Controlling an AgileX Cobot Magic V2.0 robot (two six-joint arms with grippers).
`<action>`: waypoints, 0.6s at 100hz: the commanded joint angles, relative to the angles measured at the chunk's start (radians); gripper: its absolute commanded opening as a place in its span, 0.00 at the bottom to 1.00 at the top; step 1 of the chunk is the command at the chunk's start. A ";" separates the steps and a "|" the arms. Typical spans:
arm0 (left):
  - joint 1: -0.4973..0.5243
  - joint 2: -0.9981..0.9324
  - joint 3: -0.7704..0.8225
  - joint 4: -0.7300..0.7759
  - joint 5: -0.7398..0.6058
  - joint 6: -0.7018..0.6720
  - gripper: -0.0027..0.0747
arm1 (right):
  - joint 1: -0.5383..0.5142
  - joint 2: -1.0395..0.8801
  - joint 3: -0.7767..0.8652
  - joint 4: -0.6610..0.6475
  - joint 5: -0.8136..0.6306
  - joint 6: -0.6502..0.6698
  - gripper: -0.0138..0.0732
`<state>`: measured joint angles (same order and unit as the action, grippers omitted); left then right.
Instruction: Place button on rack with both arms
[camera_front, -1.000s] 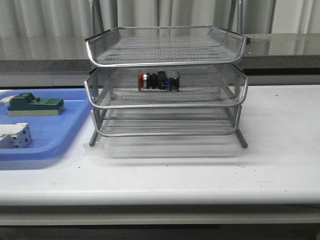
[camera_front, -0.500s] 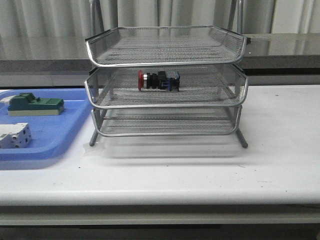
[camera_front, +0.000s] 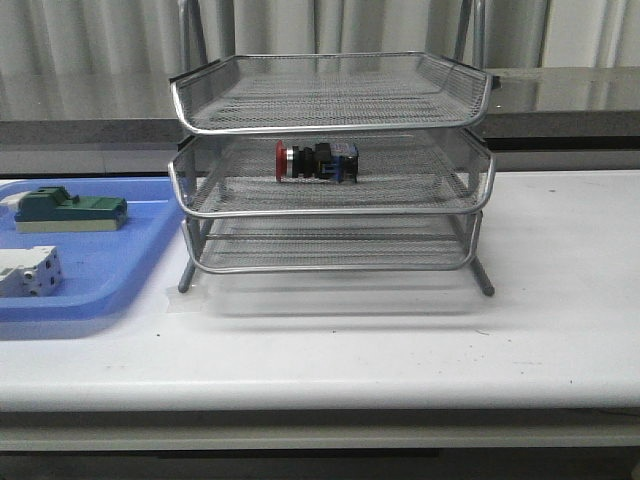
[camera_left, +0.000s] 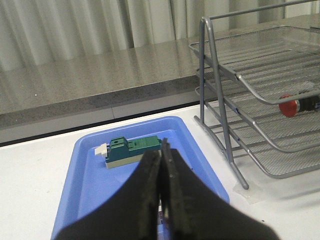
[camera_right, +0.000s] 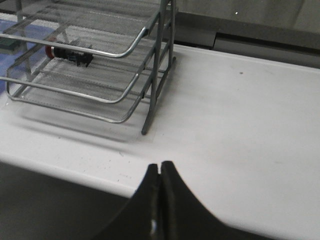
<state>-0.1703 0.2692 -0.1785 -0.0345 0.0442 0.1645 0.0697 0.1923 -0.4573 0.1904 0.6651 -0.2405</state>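
The button (camera_front: 317, 161), with a red cap, black body and blue rear block, lies on its side in the middle tray of the silver wire-mesh rack (camera_front: 332, 210). It also shows in the left wrist view (camera_left: 296, 105) and in the right wrist view (camera_right: 69, 53). Neither arm shows in the front view. My left gripper (camera_left: 161, 150) is shut and empty above the blue tray (camera_left: 90, 175), left of the rack (camera_left: 235, 125). My right gripper (camera_right: 160, 167) is shut and empty over the table's front edge, right of the rack (camera_right: 150, 95).
The flat blue tray (camera_front: 110, 265) lies left of the rack and holds a green-topped block (camera_front: 70, 210) and a white-grey block (camera_front: 30, 272). The green-topped block shows just beyond my left fingers (camera_left: 132, 150). White table stretches right of the rack (camera_front: 560, 260).
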 joint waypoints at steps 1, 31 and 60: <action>0.003 0.005 -0.031 -0.007 -0.080 -0.008 0.01 | -0.005 -0.014 0.025 -0.014 -0.183 0.007 0.09; 0.003 0.005 -0.031 -0.007 -0.080 -0.008 0.01 | -0.005 -0.180 0.277 -0.095 -0.435 0.086 0.09; 0.003 0.007 -0.031 -0.007 -0.080 -0.008 0.01 | -0.007 -0.224 0.421 -0.170 -0.519 0.219 0.09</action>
<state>-0.1703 0.2692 -0.1785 -0.0345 0.0442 0.1645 0.0678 -0.0109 -0.0325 0.0499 0.2699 -0.0566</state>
